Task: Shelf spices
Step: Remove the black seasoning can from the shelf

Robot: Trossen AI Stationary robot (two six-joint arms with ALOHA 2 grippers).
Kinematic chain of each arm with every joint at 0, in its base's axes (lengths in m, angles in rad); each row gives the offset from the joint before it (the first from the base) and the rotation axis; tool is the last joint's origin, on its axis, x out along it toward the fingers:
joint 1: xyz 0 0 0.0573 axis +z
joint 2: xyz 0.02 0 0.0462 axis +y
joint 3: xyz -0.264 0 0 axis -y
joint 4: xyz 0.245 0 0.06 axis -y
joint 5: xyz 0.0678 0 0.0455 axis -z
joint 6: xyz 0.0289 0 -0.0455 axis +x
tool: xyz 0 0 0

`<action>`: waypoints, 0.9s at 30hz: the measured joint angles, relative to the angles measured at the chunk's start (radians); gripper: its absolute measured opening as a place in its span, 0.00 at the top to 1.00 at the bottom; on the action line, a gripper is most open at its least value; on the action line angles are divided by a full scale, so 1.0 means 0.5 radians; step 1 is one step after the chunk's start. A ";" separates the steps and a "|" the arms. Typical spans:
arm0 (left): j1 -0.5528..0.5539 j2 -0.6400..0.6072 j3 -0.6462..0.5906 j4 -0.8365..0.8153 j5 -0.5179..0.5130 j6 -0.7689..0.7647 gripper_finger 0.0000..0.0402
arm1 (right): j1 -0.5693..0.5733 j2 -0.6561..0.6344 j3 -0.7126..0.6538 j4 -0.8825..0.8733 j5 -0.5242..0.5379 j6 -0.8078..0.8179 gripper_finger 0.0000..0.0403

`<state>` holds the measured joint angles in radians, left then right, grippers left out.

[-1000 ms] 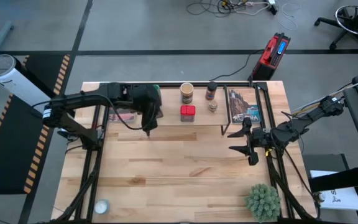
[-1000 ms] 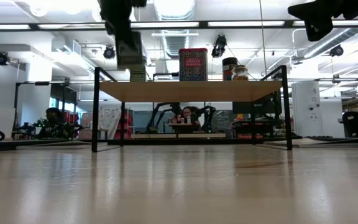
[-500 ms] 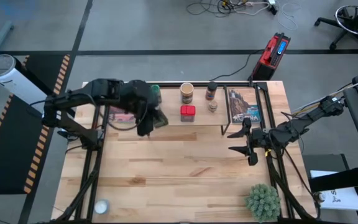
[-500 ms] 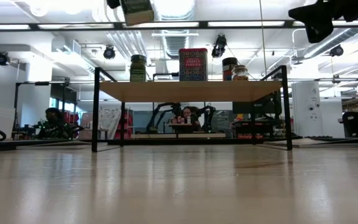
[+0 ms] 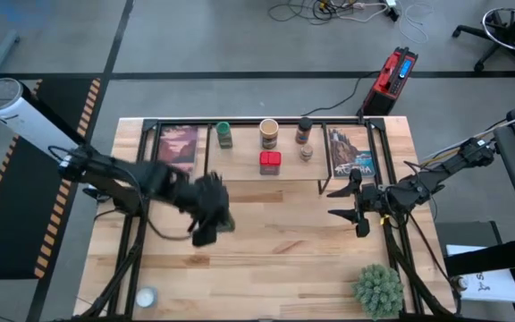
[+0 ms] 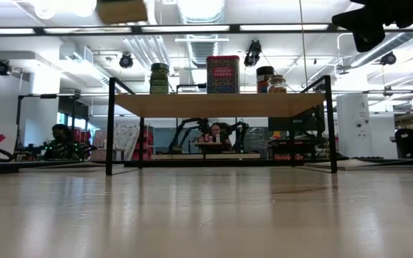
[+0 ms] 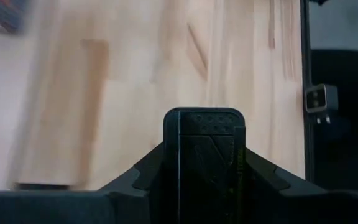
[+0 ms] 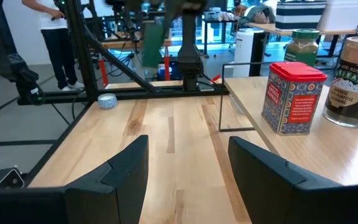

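The shelf (image 5: 266, 174) is a narrow light-wood plank on thin black legs, at the far edge of the table (image 5: 266, 259). From the low view it's a thin board raised well clear of the tabletop, w/ open space beneath.

Picture card, dark reddish, lies on the table left of the shelf.

On the shelf, from its left end:
- green-lidded jar (image 5: 224, 134), small, dark green contents, upright just right of that card.
- tan round jar (image 5: 269, 133), pale lid seen from above, near the shelf's middle at its back edge.
- red square tin (image 5: 270, 162), blue printed label on its side, upright just in front of the tan jar.
- dark-capped brown bottle (image 5: 305, 129), upright right of the tin.
- tiny clear jar (image 5: 306, 152), just in front of the bottle.

Second picture card (image 5: 350, 152), blue mountain scene, lies on the table right of the shelf.

Left gripper (image 5: 206, 224) hangs over bare tabletop in front of the shelf's left half, well apart from it; fingers part open, a dark object between them in its wrist view.

Right gripper (image 5: 345, 202) sits by the shelf's right front corner, jaws parted and empty.

Green spiky plant (image 5: 378, 288) and a small pale round thing (image 5: 145, 296) are well away from the shelf, at the near right and near left table corners.
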<state>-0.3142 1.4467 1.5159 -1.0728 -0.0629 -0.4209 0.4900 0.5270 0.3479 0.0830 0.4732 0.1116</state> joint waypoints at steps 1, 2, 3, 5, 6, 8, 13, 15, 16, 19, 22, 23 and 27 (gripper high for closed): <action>-0.047 0.000 -0.072 0.055 -0.001 -0.037 0.68 | 0.000 0.000 -0.001 -0.001 0.001 -0.001 0.51; -0.095 0.001 -0.140 0.108 -0.003 -0.068 0.68 | 0.000 0.000 -0.002 0.000 0.001 0.000 0.51; -0.142 0.002 -0.207 0.152 -0.004 -0.093 0.68 | 0.000 0.000 -0.002 0.000 0.002 -0.001 0.51; -0.224 0.002 -0.339 0.237 -0.007 -0.159 0.68 | 0.000 -0.001 -0.003 -0.001 0.003 -0.001 0.51; -0.259 0.002 -0.397 0.273 -0.013 -0.197 0.68 | 0.000 -0.001 -0.003 0.000 0.005 -0.001 0.51; -0.317 0.002 -0.505 0.337 -0.035 -0.278 0.68 | 0.000 -0.001 -0.003 0.000 0.018 -0.001 0.51; -0.428 0.002 -0.674 0.490 -0.046 -0.371 0.68 | 0.000 -0.001 -0.003 -0.001 0.052 -0.010 0.51; -0.459 0.002 -0.710 0.538 -0.045 -0.382 0.68 | 0.000 -0.001 -0.004 -0.001 0.052 -0.010 0.51; -0.475 0.002 -0.721 0.556 -0.043 -0.388 0.68 | 0.000 -0.001 -0.003 -0.001 0.052 -0.012 0.51; -0.516 0.002 -0.733 0.623 -0.028 -0.390 0.68 | 0.000 -0.001 -0.004 -0.005 0.052 -0.017 0.51; -0.564 0.005 -0.733 0.728 -0.005 -0.381 0.68 | 0.000 -0.001 -0.004 -0.010 0.052 -0.016 0.51; -0.582 0.005 -0.733 0.760 -0.003 -0.380 0.68 | 0.000 -0.001 -0.004 -0.009 0.052 -0.016 0.51; -0.624 0.017 -0.733 0.828 -0.011 -0.455 0.68 | 0.000 -0.001 -0.004 -0.010 0.053 -0.016 0.51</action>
<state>-0.6264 1.4554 1.1492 -0.6588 -0.0686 -0.6484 0.4900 0.5266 0.3458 0.0780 0.4995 0.1036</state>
